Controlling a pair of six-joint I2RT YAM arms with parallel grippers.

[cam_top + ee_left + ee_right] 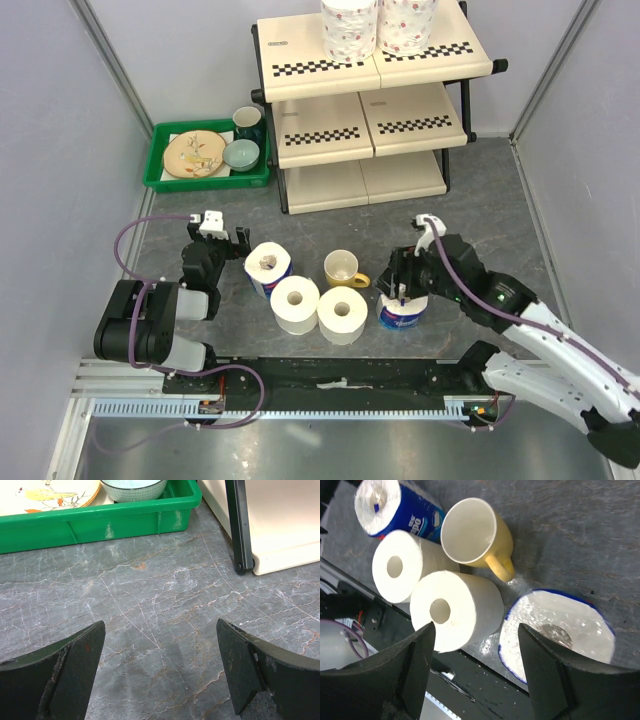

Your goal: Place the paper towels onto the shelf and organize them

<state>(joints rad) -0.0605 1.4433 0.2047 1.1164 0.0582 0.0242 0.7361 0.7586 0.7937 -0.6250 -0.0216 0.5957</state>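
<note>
Up on the top step of the shelf (320, 130): the left flowery roll (349, 28) and the right flowery roll (405, 25), side by side, standing on end; down on the grey table (480, 220), close to the arms, four more paper towels; first the left blue roll (268, 268), then the left white roll (295, 303) right next to the right white roll (342, 313); just behind those two, the yellow mug (343, 268); off to the right, the right blue roll (405, 318), standing on end just under the right claw (475, 630); right claw open, holding nothing, with one finger in front of that roll's top in its own view; left claw (160, 670) open wide too, with only bare table between its fingers; left of the shelf, the green tray (160, 183), with a plate (195, 155) and a bowl (241, 154) inside and a dark cup (248, 120) at its far corner.
</note>
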